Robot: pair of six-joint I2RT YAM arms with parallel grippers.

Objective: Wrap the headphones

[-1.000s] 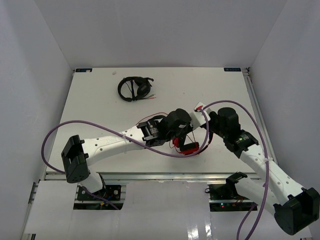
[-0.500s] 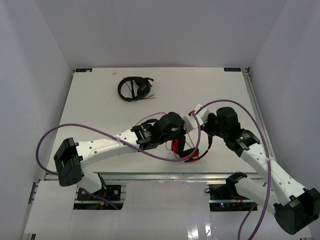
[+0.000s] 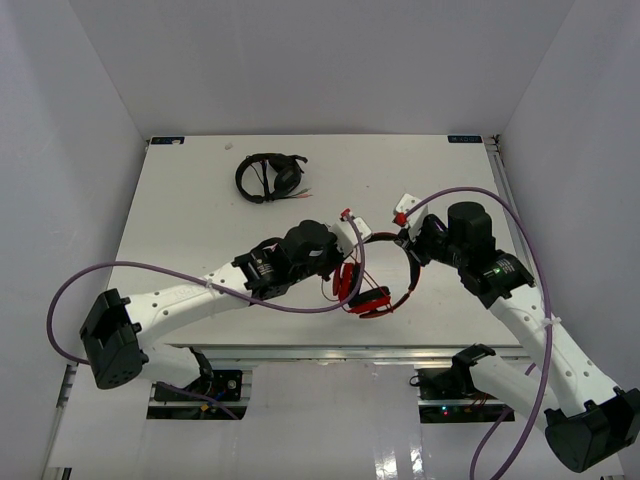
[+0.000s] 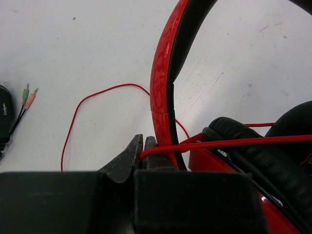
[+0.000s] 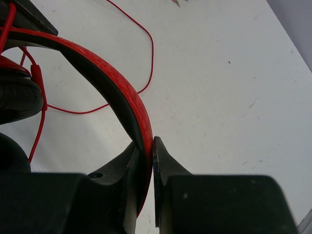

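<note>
The red headphones (image 3: 368, 292) are held up over the table's near middle, with the red headband (image 3: 410, 272) arching up over the black-padded ear cups. My right gripper (image 3: 411, 240) is shut on the headband (image 5: 114, 85), as the right wrist view (image 5: 147, 146) shows. My left gripper (image 3: 350, 230) is shut on the thin red cable (image 4: 229, 143), which runs taut from the jaws (image 4: 142, 152) across an ear cup (image 4: 265, 163). More slack cable (image 4: 97, 95) loops on the table beyond the headband (image 4: 163, 73).
Black headphones (image 3: 268, 177) lie at the table's far left-middle, and their green and pink plugs (image 4: 28, 95) show in the left wrist view. White walls enclose the table (image 3: 200, 220) on three sides. Purple arm cables hang beside both arms.
My left gripper has drawn back to the left and away with the cable, pulling it taut. The headphones have shifted a little left. The right gripper has kept its hold on the headband.
</note>
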